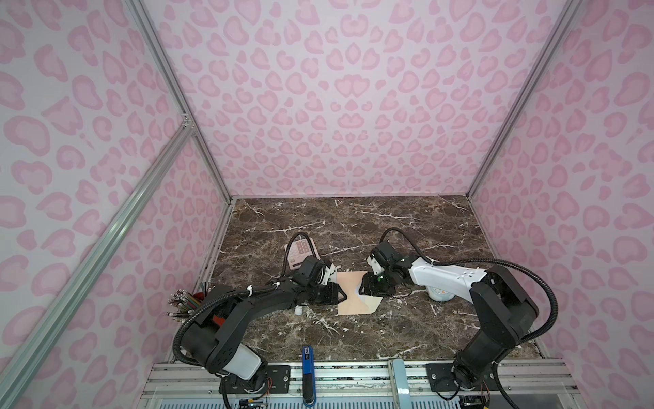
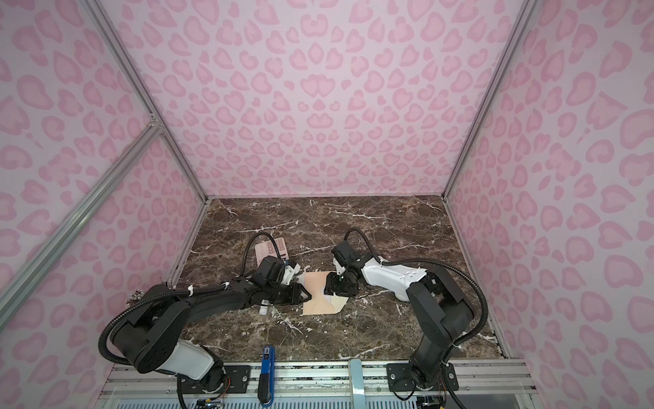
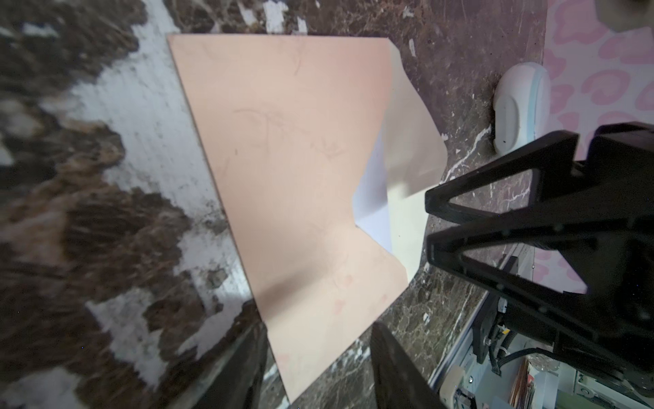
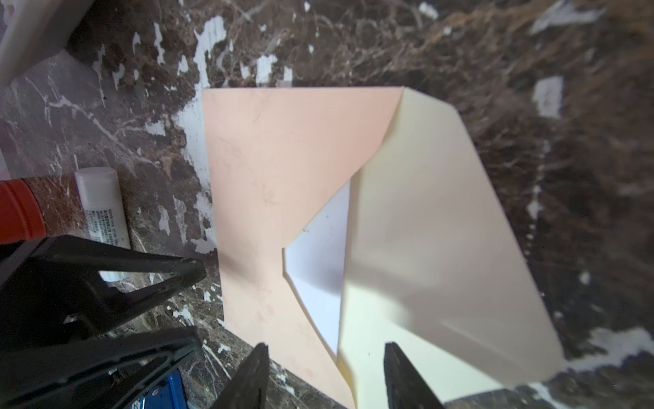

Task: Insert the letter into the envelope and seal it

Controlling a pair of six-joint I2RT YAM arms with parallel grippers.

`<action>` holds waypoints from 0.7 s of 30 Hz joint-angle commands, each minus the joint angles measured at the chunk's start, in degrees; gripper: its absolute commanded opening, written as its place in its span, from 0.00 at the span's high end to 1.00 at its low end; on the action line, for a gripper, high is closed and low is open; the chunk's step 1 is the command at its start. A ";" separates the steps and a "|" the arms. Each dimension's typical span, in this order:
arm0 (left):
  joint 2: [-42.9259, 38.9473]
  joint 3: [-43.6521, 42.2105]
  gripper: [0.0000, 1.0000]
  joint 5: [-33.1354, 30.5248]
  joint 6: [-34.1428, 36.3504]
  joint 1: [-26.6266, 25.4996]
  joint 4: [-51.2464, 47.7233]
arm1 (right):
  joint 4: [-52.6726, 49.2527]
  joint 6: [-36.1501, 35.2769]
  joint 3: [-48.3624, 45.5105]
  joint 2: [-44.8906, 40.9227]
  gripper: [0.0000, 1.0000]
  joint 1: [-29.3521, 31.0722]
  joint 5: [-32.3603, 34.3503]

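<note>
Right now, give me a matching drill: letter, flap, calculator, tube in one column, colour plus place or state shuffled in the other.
Things:
1. letter
2. flap
3. calculator
4. tube

Descriptions:
a. pink, on the far side of the left arm
b. cream, open, not folded shut
c. white, lying flat on the near side of the left arm
d. white, showing in the notch of the envelope

Pairs: 1-d, 2-b, 3-a, 4-c
</note>
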 commanded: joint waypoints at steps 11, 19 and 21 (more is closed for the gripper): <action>3.79 3.18 0.47 0.51 2.03 4.00 -0.15 | 1.32 -0.88 4.11 5.49 0.45 -1.05 -0.16; 5.83 3.58 0.48 1.92 1.82 4.17 1.87 | 3.46 0.46 4.25 6.77 0.46 -0.93 -2.21; 6.20 3.54 0.49 2.09 1.73 4.18 2.22 | 3.93 0.70 4.51 7.00 0.46 -0.84 -2.64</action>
